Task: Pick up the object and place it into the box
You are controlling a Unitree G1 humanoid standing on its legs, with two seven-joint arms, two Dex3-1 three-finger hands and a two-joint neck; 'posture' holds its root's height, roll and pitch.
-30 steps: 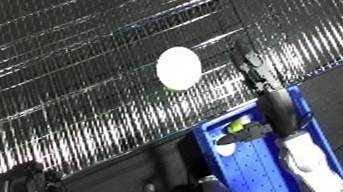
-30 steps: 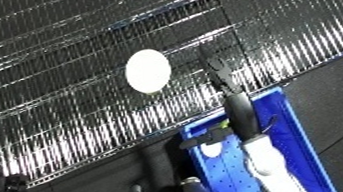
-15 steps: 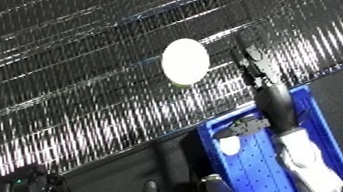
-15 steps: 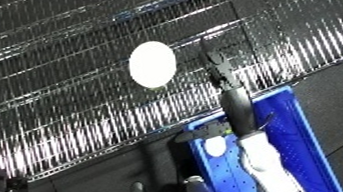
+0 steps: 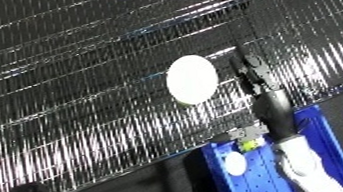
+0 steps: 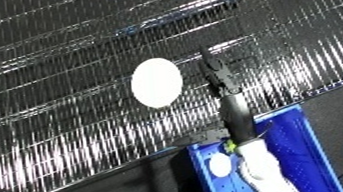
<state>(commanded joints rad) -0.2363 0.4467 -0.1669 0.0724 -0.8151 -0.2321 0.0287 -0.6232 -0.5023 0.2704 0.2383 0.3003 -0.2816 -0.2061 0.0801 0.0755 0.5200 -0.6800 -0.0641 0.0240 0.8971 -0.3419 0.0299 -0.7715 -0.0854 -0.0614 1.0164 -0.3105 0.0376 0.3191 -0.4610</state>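
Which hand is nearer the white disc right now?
Right. The right hand sits just to the right of the white disc, apart from it, reaching over the blue bin. The left hand is not in view.

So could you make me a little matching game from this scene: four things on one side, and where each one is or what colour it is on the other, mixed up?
Things:
1. white oval object
2. right hand
3. bin
4. small white round piece

Descriptions:
A. blue, in the view's lower right corner
B. lying inside the bin
C. black, reaching out beyond the bin's far edge
D. on the shiny ribbed surface, just left of the hand

Pairs: 1-D, 2-C, 3-A, 4-B
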